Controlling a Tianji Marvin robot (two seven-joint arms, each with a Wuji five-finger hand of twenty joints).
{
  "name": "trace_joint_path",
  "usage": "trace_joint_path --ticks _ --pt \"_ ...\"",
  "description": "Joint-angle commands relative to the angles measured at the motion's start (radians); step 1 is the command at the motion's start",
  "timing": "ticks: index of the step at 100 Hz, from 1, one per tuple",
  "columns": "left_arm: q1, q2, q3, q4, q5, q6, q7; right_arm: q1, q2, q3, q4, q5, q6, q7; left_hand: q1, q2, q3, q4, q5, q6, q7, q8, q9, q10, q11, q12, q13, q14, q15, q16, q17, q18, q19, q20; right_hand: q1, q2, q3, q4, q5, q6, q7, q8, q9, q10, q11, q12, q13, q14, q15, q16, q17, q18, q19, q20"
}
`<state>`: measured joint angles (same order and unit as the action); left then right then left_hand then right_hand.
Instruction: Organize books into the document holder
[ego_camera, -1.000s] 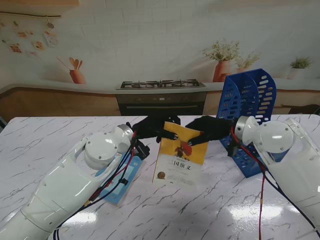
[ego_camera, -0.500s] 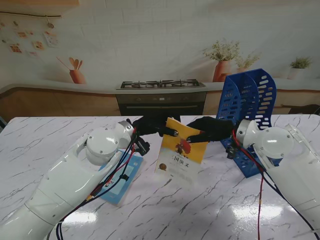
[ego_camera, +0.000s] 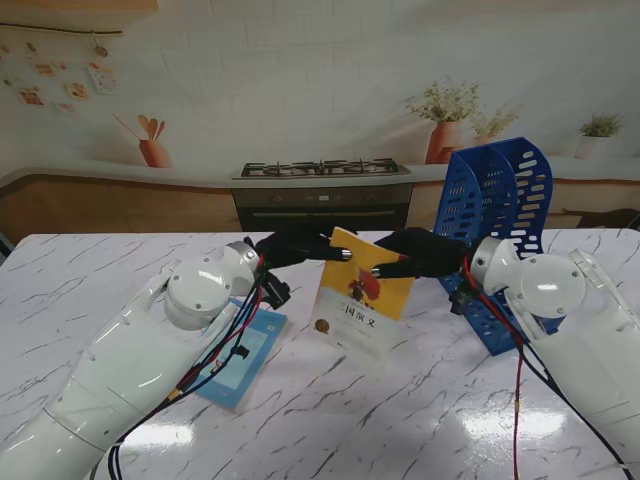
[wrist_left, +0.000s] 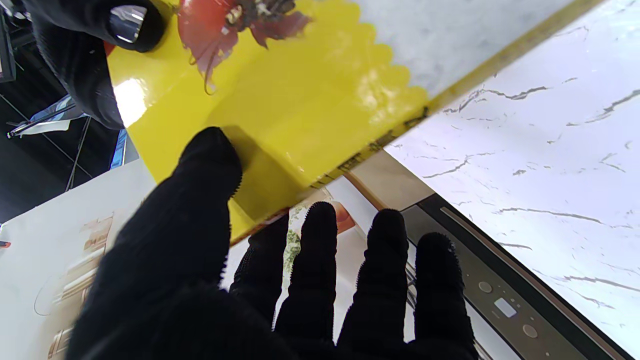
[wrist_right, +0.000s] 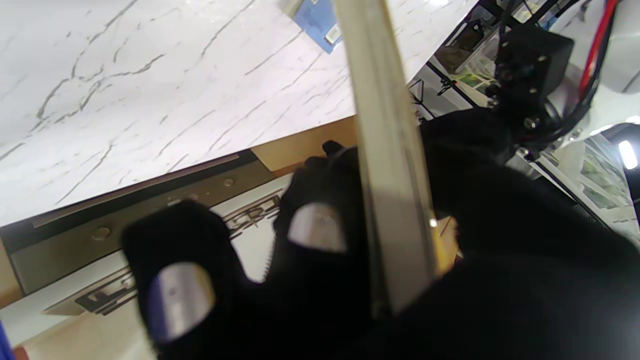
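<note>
Yellow book (ego_camera: 362, 300) pinched at its far edge by the right robot hand.

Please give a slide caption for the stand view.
The right hand holds the yellow book beside the blue document holder.

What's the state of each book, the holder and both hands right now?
yellow book: tilted, top edge raised, gripped by right hand
blue book: flat on the table, untouched
blue document holder: upright, no books visible inside
left hand: open at yellow book
right hand: shut on yellow book
</note>
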<state>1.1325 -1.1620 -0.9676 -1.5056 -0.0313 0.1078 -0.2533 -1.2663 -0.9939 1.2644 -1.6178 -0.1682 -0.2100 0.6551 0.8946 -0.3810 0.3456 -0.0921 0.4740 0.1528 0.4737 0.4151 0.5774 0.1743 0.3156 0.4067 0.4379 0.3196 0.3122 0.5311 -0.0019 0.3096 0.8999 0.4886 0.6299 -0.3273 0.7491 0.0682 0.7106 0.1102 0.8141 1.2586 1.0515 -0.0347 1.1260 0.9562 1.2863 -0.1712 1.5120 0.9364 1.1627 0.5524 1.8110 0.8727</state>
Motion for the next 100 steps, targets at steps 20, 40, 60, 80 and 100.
trace_joint_path --ticks 20,40,60,80,100 --pt "0.040 0.007 -0.046 -0.037 0.036 0.014 0.026 -0.038 -0.009 0.046 -0.057 -0.047 0.017 -0.034 -0.027 0.098 -0.087 0.067 -0.039 0.013 -0.079 -0.035 -0.068 -0.006 -0.047 -0.028 -0.075 -0.012 -0.093 -0.057 -0.071 -0.017 -0.157 -0.028 0.113 0.136 0.129 0.109 0.072 -0.370 0.175 0.037 0.030 -0.127 0.028 0.014 0.042 -0.162 0.073 0.021 0.065 -0.598 0.283 0.024" --pt "0.073 0.022 -0.079 -0.063 0.078 0.036 0.007 -0.066 -0.013 0.102 -0.103 -0.082 0.056 -0.059 -0.023 0.103 -0.106 0.067 -0.029 0.012 -0.087 -0.035 -0.066 -0.011 -0.049 -0.026 -0.065 -0.020 -0.097 -0.059 -0.068 -0.017 -0.167 -0.022 0.111 0.138 0.126 0.109 0.070 -0.371 0.174 0.036 0.029 -0.128 0.028 0.015 0.042 -0.162 0.072 0.023 0.065 -0.598 0.283 0.024" --pt "0.110 0.033 -0.104 -0.074 0.115 0.052 -0.004 -0.090 -0.014 0.173 -0.163 -0.126 0.097 -0.070 -0.015 0.102 -0.118 0.069 -0.017 0.007 -0.086 -0.030 -0.055 -0.010 -0.045 -0.023 -0.060 -0.023 -0.095 -0.054 -0.074 -0.018 -0.182 -0.020 0.110 0.138 0.124 0.109 0.068 -0.374 0.172 0.034 0.027 -0.131 0.026 0.015 0.042 -0.162 0.072 0.023 0.065 -0.598 0.283 0.024" --pt "0.128 0.041 -0.111 -0.068 0.132 0.056 -0.022 -0.129 -0.012 0.269 -0.250 -0.163 0.148 -0.071 -0.008 0.102 -0.123 0.070 -0.006 0.004 -0.077 -0.023 -0.032 -0.016 -0.025 -0.009 -0.044 -0.026 -0.086 -0.046 -0.070 -0.017 -0.186 -0.014 0.109 0.139 0.123 0.111 0.069 -0.375 0.170 0.033 0.027 -0.132 0.025 0.015 0.042 -0.162 0.072 0.024 0.065 -0.598 0.283 0.024" --pt "0.126 0.043 -0.093 -0.043 0.180 0.066 -0.016 -0.181 -0.005 0.366 -0.330 -0.198 0.183 -0.048 -0.005 0.099 -0.125 0.070 -0.001 0.014 -0.069 -0.018 -0.018 -0.020 0.000 0.013 -0.018 -0.028 -0.064 -0.031 -0.060 -0.013 -0.181 -0.002 0.108 0.138 0.122 0.112 0.067 -0.376 0.168 0.032 0.026 -0.133 0.022 0.015 0.042 -0.162 0.071 0.024 0.065 -0.599 0.283 0.024"
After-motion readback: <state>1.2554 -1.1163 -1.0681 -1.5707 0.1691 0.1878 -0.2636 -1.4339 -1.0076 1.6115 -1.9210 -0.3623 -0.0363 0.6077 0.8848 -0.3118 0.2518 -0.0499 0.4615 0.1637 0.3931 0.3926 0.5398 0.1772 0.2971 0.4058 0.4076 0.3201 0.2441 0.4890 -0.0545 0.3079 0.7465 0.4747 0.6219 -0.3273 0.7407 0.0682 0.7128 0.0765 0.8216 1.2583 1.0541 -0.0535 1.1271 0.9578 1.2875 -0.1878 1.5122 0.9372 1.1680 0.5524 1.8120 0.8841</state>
